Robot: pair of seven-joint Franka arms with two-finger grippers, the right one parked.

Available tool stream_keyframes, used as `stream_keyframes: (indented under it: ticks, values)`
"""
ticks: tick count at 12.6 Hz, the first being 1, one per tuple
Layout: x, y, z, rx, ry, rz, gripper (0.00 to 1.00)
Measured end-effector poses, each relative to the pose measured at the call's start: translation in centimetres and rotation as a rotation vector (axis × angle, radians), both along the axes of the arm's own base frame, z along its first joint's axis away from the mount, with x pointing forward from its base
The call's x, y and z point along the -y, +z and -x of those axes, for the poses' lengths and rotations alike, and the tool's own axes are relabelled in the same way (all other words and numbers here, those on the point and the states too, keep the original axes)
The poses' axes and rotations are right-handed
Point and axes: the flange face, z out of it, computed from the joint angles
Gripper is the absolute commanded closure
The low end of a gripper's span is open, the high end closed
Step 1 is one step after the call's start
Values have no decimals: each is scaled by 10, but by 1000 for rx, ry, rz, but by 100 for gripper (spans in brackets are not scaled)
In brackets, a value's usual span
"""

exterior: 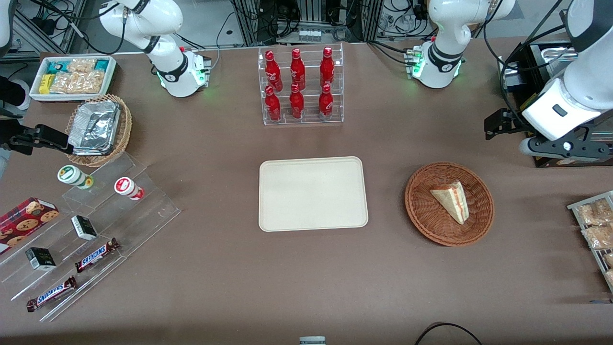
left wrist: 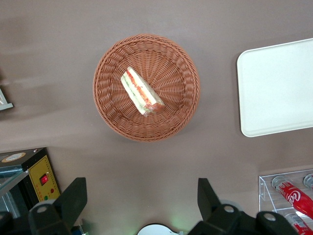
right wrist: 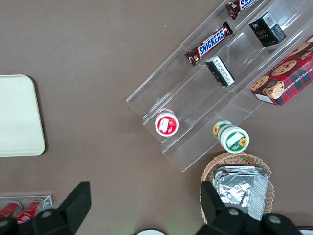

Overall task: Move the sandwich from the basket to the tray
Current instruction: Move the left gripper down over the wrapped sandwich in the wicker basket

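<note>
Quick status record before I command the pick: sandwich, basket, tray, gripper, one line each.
sandwich: lying in the basket, untouched
basket: on the table beside the tray, toward the working arm's end
tray: mid-table, nothing on it
gripper: open, raised above the table, farther from the front camera than the basket, holding nothing
task: pick not yet started

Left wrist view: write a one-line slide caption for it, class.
Open tool hovers above the table, apart from the sandwich lying in the basket; the bare tray lies beside it.
</note>
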Motion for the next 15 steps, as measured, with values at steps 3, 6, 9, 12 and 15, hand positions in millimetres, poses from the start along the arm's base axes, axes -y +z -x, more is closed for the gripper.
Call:
stream_keyframes:
  ticks: [3,6,9,12,15]
  values:
    - [-8,-2,-2,-2,15,1,0]
    - [-8,-28,-6,-11,15,1,0]
    - [-7,-70,-10,-18,14,1,0]
    - [-6,-124,-11,3,14,4,0]
    - [-6,-184,-4,43,14,11,0]
